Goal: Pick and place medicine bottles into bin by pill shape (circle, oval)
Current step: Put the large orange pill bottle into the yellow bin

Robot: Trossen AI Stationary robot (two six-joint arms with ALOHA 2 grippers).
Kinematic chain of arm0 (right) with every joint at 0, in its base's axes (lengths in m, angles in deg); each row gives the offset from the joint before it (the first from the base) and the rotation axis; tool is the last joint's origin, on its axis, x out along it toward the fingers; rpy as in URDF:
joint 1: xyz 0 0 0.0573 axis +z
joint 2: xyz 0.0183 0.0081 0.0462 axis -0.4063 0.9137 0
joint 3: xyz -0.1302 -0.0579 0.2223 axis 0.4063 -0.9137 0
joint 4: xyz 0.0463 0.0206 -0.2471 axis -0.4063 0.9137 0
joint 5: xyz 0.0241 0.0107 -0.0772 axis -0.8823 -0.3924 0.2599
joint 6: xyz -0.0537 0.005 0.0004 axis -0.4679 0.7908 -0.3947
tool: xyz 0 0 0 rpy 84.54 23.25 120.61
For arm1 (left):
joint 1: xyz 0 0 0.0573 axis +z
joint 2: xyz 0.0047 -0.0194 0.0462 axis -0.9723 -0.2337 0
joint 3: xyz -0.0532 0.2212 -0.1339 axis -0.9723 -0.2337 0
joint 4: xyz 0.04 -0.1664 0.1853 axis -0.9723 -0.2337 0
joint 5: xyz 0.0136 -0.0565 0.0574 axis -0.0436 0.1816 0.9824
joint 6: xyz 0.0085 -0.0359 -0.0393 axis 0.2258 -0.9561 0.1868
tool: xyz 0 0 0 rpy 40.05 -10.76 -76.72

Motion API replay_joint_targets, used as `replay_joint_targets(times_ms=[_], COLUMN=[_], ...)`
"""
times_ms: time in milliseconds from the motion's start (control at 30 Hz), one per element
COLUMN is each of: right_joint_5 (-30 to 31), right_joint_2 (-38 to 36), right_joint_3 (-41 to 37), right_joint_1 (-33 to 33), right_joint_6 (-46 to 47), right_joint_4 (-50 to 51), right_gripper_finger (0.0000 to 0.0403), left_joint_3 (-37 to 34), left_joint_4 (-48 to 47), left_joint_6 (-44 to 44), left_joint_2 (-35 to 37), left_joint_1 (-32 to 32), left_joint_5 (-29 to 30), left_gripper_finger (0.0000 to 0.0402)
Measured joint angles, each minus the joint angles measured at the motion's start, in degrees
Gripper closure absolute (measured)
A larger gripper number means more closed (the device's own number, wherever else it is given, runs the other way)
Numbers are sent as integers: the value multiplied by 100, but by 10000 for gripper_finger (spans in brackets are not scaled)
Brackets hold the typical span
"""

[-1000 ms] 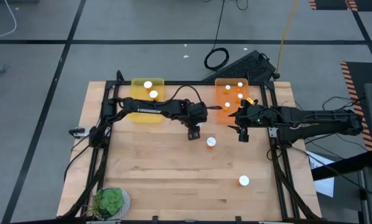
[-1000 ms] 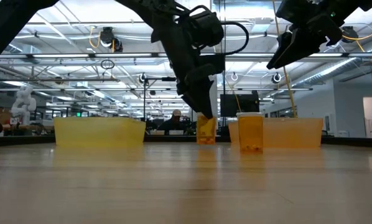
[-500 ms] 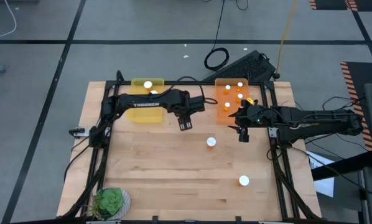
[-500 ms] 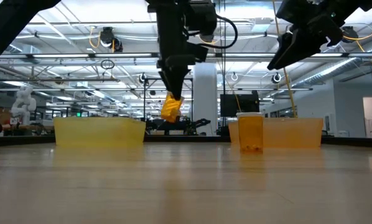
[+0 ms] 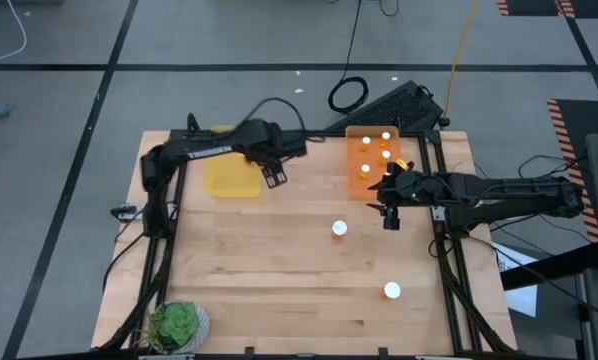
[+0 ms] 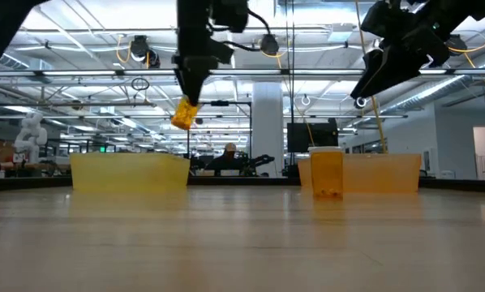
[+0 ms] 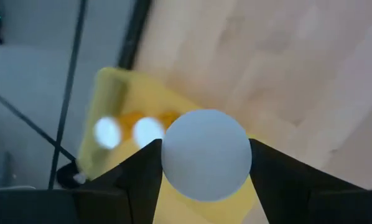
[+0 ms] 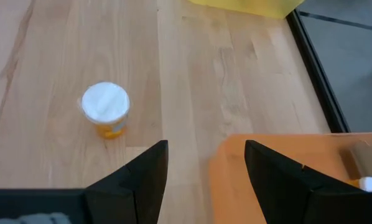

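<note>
My left gripper (image 5: 273,176) hangs high over the near right corner of the yellow tray (image 5: 229,180), shut on a small orange medicine bottle (image 6: 183,112) with a white cap (image 7: 206,154). Two more bottles (image 7: 127,131) lie in the yellow tray. My right gripper (image 5: 389,215) waits open with nothing between its fingers, just near the orange tray (image 5: 372,150), which holds several bottles. One bottle (image 5: 339,229) stands upright on the table in the middle, and another (image 5: 391,291) stands near the front right. My left gripper pinches the bottle between its two fingers, which sit on opposite sides of its upper part by the cap (image 7: 167,163). The fingers (image 6: 190,81) point down from above. The bottle hangs tilted below them, lifted well clear of table and tray.
A green plant (image 5: 176,325) sits at the table's near left corner. A black frame (image 5: 447,250) runs along the table's sides. Bare wood lies between the two trays and across the near half, apart from the two standing bottles.
My left gripper has carried the bottle up from over the table's middle and toward the far left, to the yellow tray. The bottle now hangs tilted, where it was upright in my grip a second ago.
</note>
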Motion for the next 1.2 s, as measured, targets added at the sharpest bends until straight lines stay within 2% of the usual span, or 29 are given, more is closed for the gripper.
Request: replay_joint_targets(times_ms=[133, 333, 533, 800, 1200], right_joint_5=[-2, -2, -5, -5, -5], right_joint_2=[-2, -2, -2, -2, -2], right_joint_3=[-174, -244, -244, -244, -244], right_joint_1=[-1, -1, 1, 0, 1], right_joint_6=[-5, -2, -9, -20, -22], right_joint_4=[-208, -255, -562, -809, -878], right_gripper_finger=[195, 195, 195, 195, 195], left_joint_3=[-651, -2172, -3488, -4678, -5498], left_joint_4=[238, 1142, 2044, 3392, 4353], left_joint_6=[-113, -343, -618, -888, -1430], left_joint_2=[689, 1855, 2513, 2601, 2600], left_joint_1=[338, 952, 1451, 1867, 2120], left_joint_5=[163, 175, 52, -340, -358], left_gripper_finger=[177, 177, 177, 176, 176])
